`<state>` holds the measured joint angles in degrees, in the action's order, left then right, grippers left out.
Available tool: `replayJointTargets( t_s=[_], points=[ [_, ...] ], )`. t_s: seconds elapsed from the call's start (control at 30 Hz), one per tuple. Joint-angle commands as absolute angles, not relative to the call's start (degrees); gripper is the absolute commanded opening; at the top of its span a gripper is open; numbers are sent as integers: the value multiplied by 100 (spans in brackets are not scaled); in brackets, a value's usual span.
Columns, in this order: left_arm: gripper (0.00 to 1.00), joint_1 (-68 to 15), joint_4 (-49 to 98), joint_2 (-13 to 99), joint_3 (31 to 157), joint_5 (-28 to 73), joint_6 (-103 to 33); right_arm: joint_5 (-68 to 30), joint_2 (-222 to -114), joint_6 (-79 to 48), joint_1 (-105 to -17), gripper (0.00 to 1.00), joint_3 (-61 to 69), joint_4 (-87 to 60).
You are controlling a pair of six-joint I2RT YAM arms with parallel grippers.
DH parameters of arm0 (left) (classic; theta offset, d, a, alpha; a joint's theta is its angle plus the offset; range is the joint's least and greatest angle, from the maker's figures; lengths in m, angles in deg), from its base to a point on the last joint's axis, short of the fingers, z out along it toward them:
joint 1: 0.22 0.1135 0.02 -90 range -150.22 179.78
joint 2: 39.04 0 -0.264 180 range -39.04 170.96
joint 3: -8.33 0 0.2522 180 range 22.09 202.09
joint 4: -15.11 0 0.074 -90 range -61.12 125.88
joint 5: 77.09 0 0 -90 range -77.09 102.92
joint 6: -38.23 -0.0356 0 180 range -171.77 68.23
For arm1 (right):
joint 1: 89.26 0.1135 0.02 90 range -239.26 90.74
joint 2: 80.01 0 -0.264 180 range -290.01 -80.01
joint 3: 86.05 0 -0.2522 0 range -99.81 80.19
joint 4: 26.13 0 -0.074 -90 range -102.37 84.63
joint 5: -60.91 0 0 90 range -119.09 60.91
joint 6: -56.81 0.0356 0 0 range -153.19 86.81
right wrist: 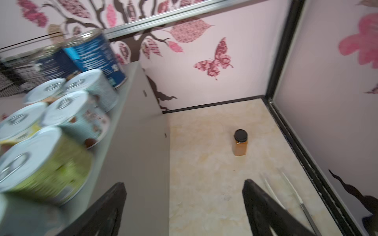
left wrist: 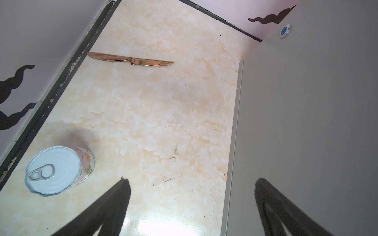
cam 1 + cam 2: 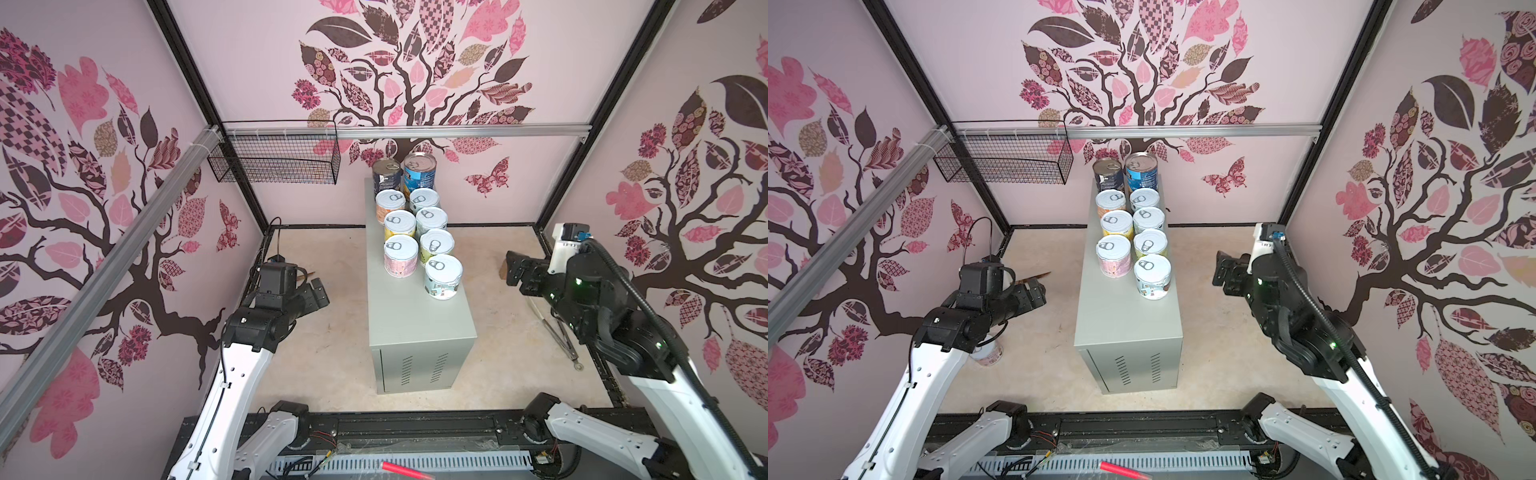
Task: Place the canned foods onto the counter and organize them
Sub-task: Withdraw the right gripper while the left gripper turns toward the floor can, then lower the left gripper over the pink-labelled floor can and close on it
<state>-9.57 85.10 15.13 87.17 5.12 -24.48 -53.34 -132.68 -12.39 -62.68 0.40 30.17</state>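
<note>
Fingers of the left gripper (image 2: 192, 206) stand spread wide with nothing between them (the wrist view shows only bare surface in the gap). It hovers over the bench (image 2: 155, 114), between the left wall and the left side of the counter (image 3: 415, 328). Close by, near the bench's left edge, a loose can (image 2: 55, 169) with a pink label stands upright, touched by nothing. Farther along that edge lies a copper-coloured knife (image 2: 131, 59).

The right gripper (image 1: 184, 206) is released too, its fingers apart and empty. It is off the counter's right edge and clear of the nearest can (image 3: 443, 276), which has a pale blue label. On the counter's top, seven short cans (image 3: 400, 224), that one included, stand upright in two columns, three on the left and four on the right. Two tall cans (image 3: 419, 170) sit side by side at the far end.

On the bench to the right of the counter stands an amber jar (image 1: 240, 143), and metal tongs (image 1: 305, 210) lie nearer the right edge. A wire basket (image 3: 274, 160) hangs from the rail on the back wall.
</note>
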Motion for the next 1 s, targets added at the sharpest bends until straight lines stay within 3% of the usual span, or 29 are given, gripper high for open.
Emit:
replayJointTargets(
  t_s=[0.0, 0.07, 0.23, 0.47, 0.8, 0.97],
  points=[
    [98, -882, 8505, 1427, 8890, 288, -2373, -3206, -13417, -1085, -7694, 92, 578, 2292],
    [98, -779, 8469, 1426, 8823, 246, -2362, -2968, -13444, -994, -8111, 93, 1081, 1961],
    [98, -95, 8398, 1653, 8664, 478, -2242, -3189, -13268, -442, -8118, 99, 2291, 1172],
    [98, 115, 8188, 1968, 8415, -149, -1904, -2867, -13130, 192, -8118, 100, 4189, -206],
    [98, 206, 8067, 2613, 8194, -933, -1329, -2765, -13570, 299, -8115, 100, 5607, -1434],
    [98, 943, 8217, 3073, 8125, -701, -1135, -2417, -13740, 619, -8115, 100, 5953, -1947]
  ],
)
